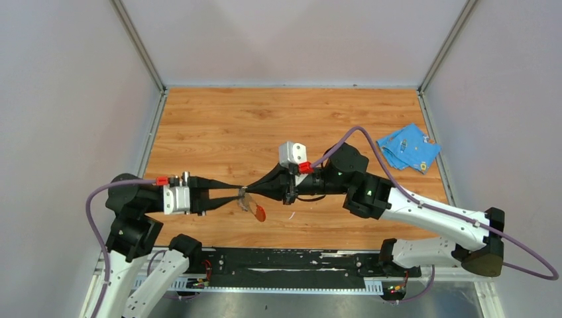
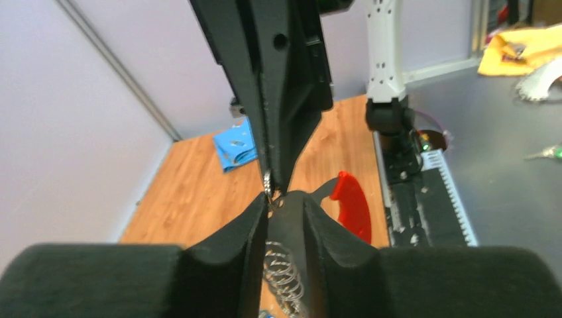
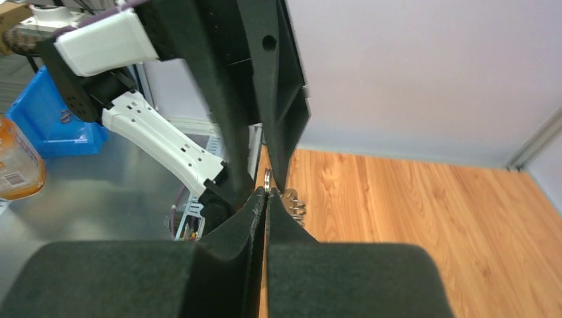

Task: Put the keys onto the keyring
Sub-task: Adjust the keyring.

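My two grippers meet tip to tip above the near middle of the table. The keyring hangs between them, its red end lowest. My left gripper is opening around the keyring's dark strap, and a silvery wire coil hangs under the fingers. My right gripper is shut on the small metal ring, which also shows in the left wrist view. The keys cannot be made out. A speck of blue shows below the coil, too small to identify.
A crumpled blue cloth lies at the far right of the wooden table, with small silvery bits on it. Metal frame posts and grey walls close in the table's back and sides. A black rail runs along the near edge.
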`<action>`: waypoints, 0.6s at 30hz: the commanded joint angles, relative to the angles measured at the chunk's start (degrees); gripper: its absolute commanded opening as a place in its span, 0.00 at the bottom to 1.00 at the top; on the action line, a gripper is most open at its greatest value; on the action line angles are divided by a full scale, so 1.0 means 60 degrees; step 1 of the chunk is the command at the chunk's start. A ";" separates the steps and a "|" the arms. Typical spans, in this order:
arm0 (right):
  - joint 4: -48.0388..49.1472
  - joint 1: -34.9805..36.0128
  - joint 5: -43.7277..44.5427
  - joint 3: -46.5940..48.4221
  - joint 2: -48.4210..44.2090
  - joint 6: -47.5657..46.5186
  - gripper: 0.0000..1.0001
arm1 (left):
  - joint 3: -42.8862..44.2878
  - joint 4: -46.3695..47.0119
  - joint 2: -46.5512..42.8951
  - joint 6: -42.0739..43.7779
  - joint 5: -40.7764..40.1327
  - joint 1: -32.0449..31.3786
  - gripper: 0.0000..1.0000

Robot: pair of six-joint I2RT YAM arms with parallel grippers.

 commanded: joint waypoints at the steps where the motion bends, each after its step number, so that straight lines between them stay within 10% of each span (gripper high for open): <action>1: -0.2752 0.0103 0.1179 0.1408 0.0127 -0.0480 0.01 | 0.0688 -0.3263 0.0207 0.2672 0.0064 -0.0025 0.40; 10: -0.8297 0.0098 0.1318 0.4544 0.1555 -0.1197 0.01 | 0.0654 -0.4015 0.0138 0.3555 -0.0311 -0.0022 0.38; 18: -0.9518 0.0467 0.1716 0.5829 0.2356 -0.1684 0.01 | 0.0469 -0.3797 0.0327 0.3303 -0.0209 -0.0023 0.36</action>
